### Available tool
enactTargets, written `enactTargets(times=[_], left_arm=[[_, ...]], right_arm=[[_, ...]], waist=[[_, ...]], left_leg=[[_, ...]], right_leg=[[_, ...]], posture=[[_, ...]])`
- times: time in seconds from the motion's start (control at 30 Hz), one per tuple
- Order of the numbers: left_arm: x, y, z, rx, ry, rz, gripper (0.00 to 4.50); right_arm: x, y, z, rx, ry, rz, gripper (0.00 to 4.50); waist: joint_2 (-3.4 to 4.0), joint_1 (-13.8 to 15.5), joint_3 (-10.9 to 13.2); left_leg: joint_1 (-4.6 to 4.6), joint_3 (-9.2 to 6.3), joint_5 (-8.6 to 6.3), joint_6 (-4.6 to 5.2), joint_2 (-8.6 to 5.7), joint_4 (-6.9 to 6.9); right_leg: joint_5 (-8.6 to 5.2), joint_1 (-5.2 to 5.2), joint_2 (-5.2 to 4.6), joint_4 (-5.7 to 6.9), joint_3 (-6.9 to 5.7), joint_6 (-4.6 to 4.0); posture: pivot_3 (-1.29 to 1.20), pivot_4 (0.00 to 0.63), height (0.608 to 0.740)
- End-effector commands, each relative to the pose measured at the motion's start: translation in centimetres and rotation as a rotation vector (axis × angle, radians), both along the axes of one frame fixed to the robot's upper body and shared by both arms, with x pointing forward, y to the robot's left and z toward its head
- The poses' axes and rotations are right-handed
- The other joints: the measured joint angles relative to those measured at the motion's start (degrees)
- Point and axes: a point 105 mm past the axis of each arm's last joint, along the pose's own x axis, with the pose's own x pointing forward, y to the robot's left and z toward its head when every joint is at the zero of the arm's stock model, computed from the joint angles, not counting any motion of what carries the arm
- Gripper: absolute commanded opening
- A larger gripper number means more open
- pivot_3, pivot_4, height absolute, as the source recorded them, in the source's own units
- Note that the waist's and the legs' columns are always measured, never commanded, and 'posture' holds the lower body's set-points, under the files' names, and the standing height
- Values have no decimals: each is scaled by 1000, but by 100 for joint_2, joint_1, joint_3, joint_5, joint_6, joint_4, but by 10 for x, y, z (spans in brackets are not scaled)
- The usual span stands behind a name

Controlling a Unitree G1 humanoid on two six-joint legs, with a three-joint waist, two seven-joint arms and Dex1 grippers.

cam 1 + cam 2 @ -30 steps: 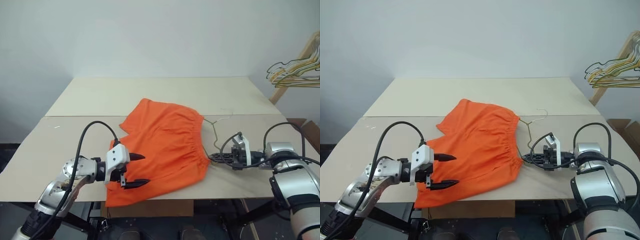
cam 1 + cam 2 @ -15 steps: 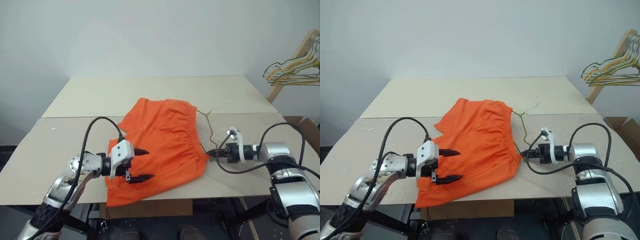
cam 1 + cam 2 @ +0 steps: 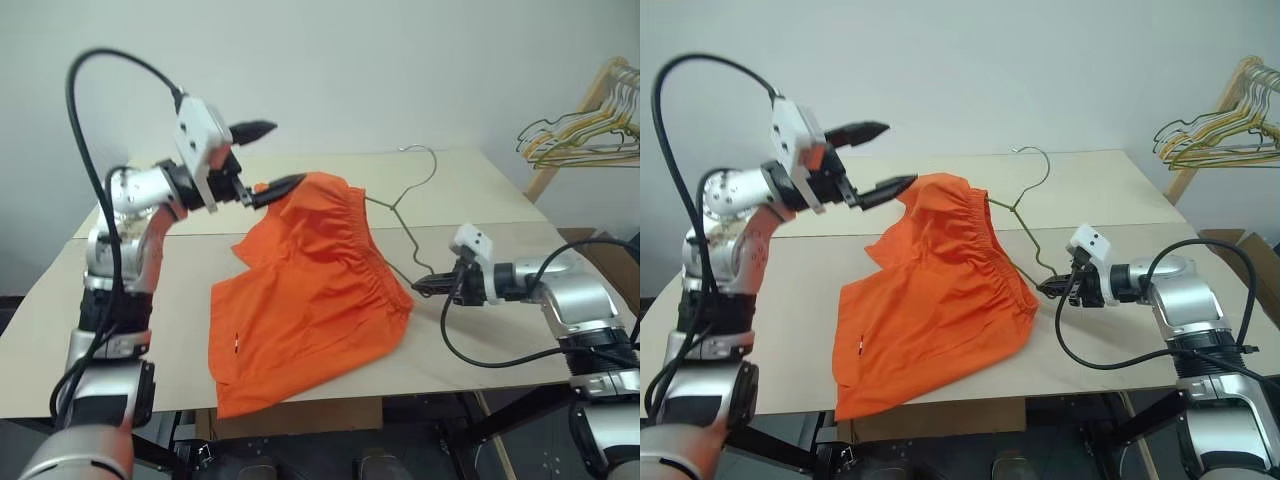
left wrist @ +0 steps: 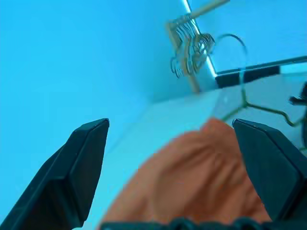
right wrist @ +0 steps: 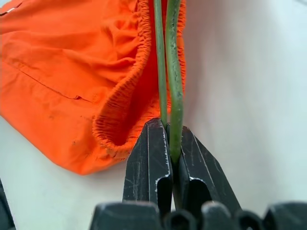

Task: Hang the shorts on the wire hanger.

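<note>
My right pincer (image 5: pixel 170 143) clamps the wire hanger (image 3: pixel 400 215), tilting it up inside the orange shorts (image 3: pixel 310 300); my left pincer (image 3: pixel 262 158) gapes wide beside the raised waistband.

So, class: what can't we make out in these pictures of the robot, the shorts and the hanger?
- Hanger: its far side, head views, is hidden by the shorts, so whether it is threaded through cannot be told.
- Left gripper: open by the shorts' raised corner; contact unclear.
- Right gripper: shut on the hanger; its corner is hidden between the fingers.
</note>
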Motion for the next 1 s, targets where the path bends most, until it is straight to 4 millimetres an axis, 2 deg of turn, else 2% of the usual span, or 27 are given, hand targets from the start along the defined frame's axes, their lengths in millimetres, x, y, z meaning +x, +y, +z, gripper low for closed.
enactTargets(times=[0.03,0.3,0.5,0.7,0.9,1.0], left_arm=[[2,0,8,122,-30,-92,4481],[6,-14,-30,410,108,-327,4481],[19,-23,-45,613,168,-345,4481],[28,-28,-50,792,196,-324,4481],[31,-31,-52,852,268,-310,4481],[30,-28,-58,897,321,-311,3800]], right_arm=[[2,5,20,-52,-124,31,0],[2,14,18,-171,-179,72,0],[5,22,27,-189,-203,98,0],[4,32,32,-231,-254,145,0],[3,36,31,-264,-278,167,0],[3,37,30,-280,-289,169,0]], waist=[[0,-42,0],[0,-150,2],[-2,-163,8],[-2,-199,15],[-1,-246,31],[0,-263,33]], left_leg=[[0,0,0,0,1,-1],[-8,-1,-1,1,0,0],[-17,0,-3,5,-2,7],[-19,-2,-4,8,-1,5],[-26,-3,-7,11,-2,7],[-26,-3,-8,14,-2,7]], right_leg=[[0,0,1,0,-1,0],[-3,-3,1,-2,-4,4],[-5,-9,-1,-3,-3,6],[-7,-10,0,-2,-3,10],[-8,-15,-1,-2,-3,13],[-9,-16,-1,-1,-3,14]], posture=[[-101,0,740],[-110,0,740],[-112,0,740],[-113,0,740],[-117,0,740],[-119,0,740]])
